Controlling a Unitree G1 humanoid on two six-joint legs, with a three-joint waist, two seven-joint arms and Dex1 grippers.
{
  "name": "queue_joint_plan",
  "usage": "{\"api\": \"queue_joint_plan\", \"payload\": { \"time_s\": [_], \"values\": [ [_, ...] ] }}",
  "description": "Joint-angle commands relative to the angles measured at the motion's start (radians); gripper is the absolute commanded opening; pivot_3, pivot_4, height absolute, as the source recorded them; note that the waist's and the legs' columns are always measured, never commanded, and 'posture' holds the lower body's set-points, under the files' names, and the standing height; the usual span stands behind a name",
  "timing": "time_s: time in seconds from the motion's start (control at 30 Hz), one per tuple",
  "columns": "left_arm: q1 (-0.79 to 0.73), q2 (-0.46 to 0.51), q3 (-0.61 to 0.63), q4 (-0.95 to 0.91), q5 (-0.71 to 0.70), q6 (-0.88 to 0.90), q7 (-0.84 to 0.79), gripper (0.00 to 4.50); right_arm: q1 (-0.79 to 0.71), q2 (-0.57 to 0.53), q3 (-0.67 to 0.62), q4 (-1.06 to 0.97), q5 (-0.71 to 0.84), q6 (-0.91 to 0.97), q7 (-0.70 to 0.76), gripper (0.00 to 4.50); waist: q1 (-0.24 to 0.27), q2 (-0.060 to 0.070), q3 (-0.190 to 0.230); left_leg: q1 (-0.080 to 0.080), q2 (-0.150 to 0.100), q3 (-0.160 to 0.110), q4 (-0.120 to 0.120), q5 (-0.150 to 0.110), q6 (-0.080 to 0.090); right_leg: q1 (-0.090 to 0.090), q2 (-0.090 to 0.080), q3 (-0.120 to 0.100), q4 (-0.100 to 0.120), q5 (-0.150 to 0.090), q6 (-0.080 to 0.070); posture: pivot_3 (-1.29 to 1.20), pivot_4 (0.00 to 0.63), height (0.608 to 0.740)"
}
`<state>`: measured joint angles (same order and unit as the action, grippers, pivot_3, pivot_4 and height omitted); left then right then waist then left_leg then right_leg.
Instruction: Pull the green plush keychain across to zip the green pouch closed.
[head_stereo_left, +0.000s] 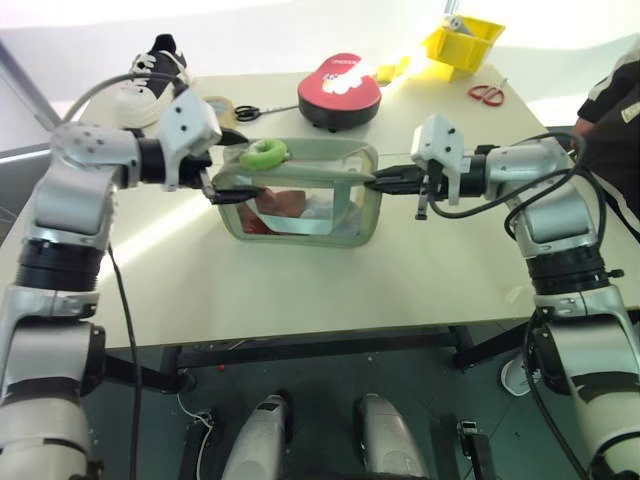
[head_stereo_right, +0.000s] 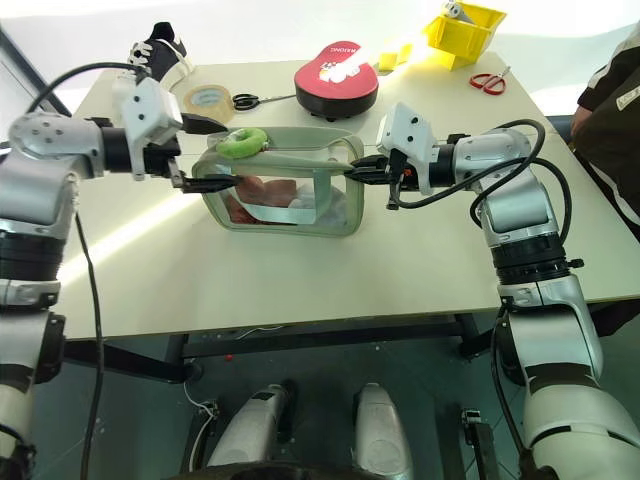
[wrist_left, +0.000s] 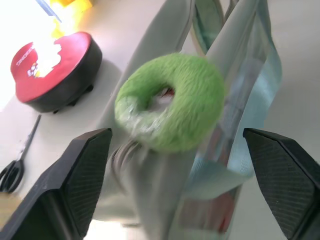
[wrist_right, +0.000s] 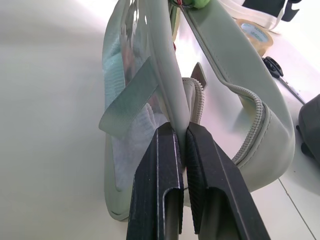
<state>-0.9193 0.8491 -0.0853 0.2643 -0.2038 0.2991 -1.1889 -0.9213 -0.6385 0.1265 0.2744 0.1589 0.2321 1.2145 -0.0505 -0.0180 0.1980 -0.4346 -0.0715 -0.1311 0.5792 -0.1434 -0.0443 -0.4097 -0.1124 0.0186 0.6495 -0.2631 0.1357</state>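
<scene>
The green pouch (head_stereo_left: 300, 195) stands on the bench (head_stereo_left: 400, 280), zip running left to right. Left fingers (wrist_left: 80, 185) are spread around the plush keychain (wrist_left: 172, 100) at the left end; right fingers (wrist_right: 200, 175) are clenched on the right end.

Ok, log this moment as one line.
left gripper: open, at green plush keychain | right gripper: shut on green pouch end | zipper: unzipped

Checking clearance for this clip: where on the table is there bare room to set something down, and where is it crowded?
Bare room: the wide strip of table between the green pouch and the near edge, plus the right side below the red scissors. Crowded: the far edge, with shoe, tape roll, black scissors, red case and yellow bin.
</scene>
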Motion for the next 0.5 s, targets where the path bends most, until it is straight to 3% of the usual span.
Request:
{"api": "queue_joint_plan", "payload": {
  "time_s": [0.03,0.17,0.23,0.27,0.5],
  "values": [
    [0.047,0.049,0.035,-0.028,0.002,0.01,-0.02,4.41,-0.032,-0.011,-0.02,-0.04,0.012,-0.009,-0.001,0.0,0.0,0.0,0.0,0.0,0.0,0.0,0.0,0.0,0.0,0.0,0.0,0.0,0.0,0.0,0.0,0.0,0.15,0.74],
    [0.104,0.031,0.029,-0.019,0.02,-0.015,0.01,4.41,-0.035,-0.011,-0.017,-0.035,0.011,-0.01,0.0,0.0,0.005,0.0,0.0,0.0,0.0,0.0,0.0,0.0,0.0,0.0,0.0,0.0,0.0,0.0,0.0,0.0,0.15,0.74],
    [0.115,0.013,0.022,0.002,0.041,-0.042,0.025,3.89,-0.036,-0.011,-0.016,-0.036,0.011,-0.008,0.0,0.0,0.008,0.0,0.0,0.0,0.0,0.0,0.0,0.0,0.0,0.001,0.0,0.0,0.0,0.0,0.0,0.0,0.15,0.74],
    [0.118,0.008,0.019,0.012,0.052,-0.058,0.028,3.55,-0.036,-0.011,-0.015,-0.035,0.011,-0.008,0.001,0.0,0.008,0.0,0.0,0.0,0.0,0.0,0.001,0.0,0.0,0.001,0.0,0.0,0.0,0.0,0.0,0.0,0.15,0.74],
    [0.109,-0.013,0.056,0.002,0.011,-0.023,0.027,0.04,-0.035,-0.014,-0.015,-0.032,0.007,-0.01,-0.002,0.0,0.005,0.0,0.0,0.0,0.0,0.0,0.0,0.0,0.0,0.0,0.0,0.0,0.0,0.0,0.0,0.0,0.15,0.74]
  ]
}}
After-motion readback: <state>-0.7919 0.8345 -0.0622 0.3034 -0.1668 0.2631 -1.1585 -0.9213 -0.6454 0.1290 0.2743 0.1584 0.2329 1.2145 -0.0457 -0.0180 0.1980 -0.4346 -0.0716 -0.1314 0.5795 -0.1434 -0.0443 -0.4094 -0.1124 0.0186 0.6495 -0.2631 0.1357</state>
